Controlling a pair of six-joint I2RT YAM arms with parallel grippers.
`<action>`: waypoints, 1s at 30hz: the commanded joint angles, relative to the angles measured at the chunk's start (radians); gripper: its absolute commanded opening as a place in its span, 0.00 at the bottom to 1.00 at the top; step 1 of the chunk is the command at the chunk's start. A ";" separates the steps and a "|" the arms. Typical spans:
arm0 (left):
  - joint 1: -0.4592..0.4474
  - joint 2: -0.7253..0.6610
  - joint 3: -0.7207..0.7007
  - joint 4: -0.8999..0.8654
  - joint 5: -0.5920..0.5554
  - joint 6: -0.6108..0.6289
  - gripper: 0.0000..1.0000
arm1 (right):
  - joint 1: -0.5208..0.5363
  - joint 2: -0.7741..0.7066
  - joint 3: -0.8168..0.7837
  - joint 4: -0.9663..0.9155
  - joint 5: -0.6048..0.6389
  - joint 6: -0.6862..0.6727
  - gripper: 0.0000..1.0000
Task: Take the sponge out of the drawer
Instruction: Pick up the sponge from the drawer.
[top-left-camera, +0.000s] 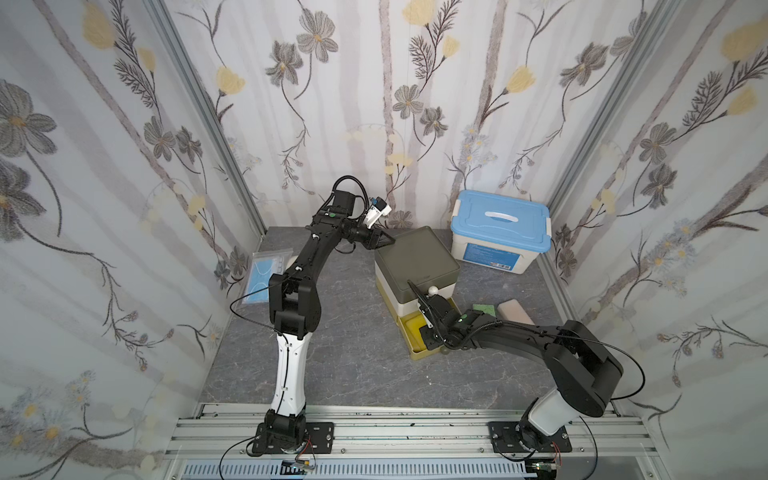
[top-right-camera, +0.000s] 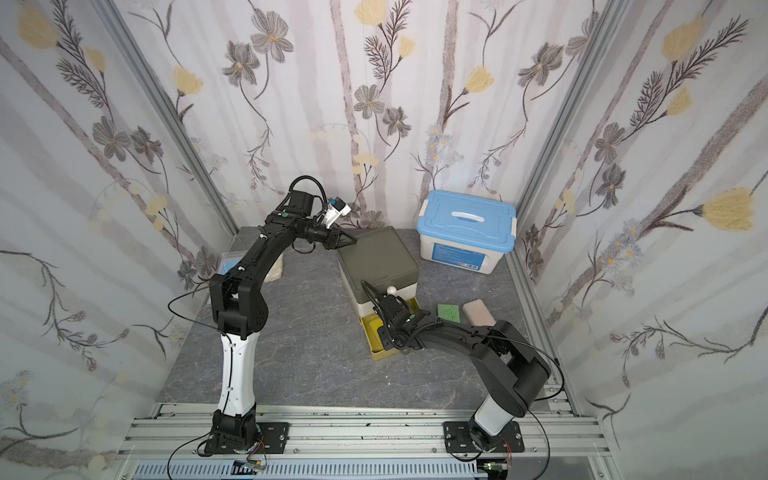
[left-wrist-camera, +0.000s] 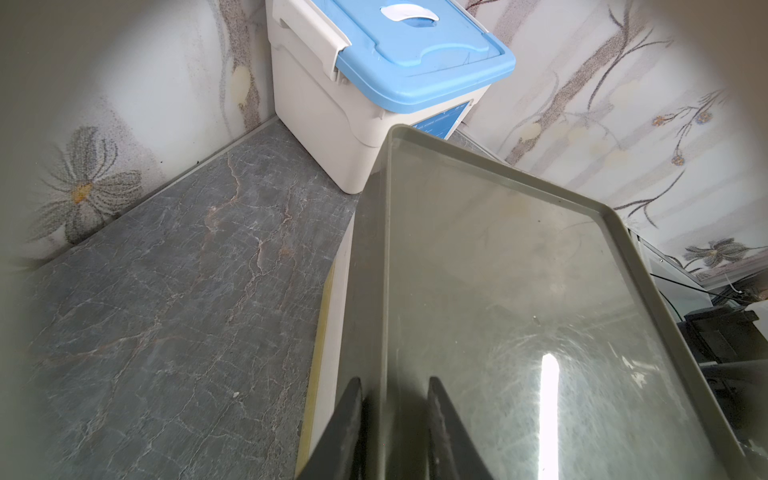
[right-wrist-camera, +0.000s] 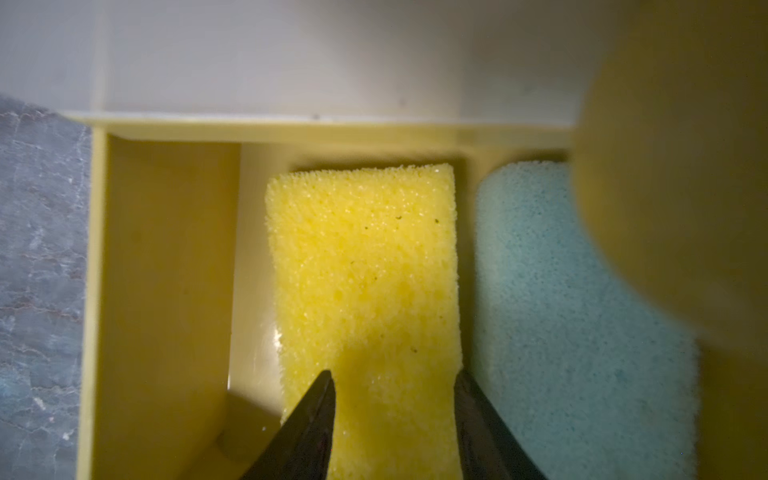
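Sponge (right-wrist-camera: 365, 270), the yellow one, lies flat in the drawer (right-wrist-camera: 166, 270), which stands pulled out from the bottom of the drawer box (top-left-camera: 415, 257). A blue sponge (right-wrist-camera: 561, 311) lies just beside it in the same drawer. The right gripper (right-wrist-camera: 394, 374) is down inside the drawer with its fingers spread. One tip is over the sponge's outer edge and the other is at the gap next to the blue sponge, so nothing looks pinched. The left gripper (left-wrist-camera: 394, 380) is partly open astride the raised rim at the box's back corner. To grasp well, sink both tips lower so they bracket the yellow sponge alone. Then squeeze until the foam gives and lift straight up, clear of the drawer's walls.
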 joint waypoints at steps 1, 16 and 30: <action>-0.005 0.018 -0.013 -0.197 -0.092 0.041 0.28 | -0.004 0.026 0.005 0.031 -0.030 -0.019 0.49; -0.001 0.018 -0.013 -0.197 -0.096 0.041 0.27 | -0.019 0.068 0.022 0.021 -0.037 -0.048 0.11; -0.004 0.018 -0.012 -0.196 -0.089 0.037 0.27 | -0.023 -0.061 0.094 -0.071 -0.009 -0.079 0.00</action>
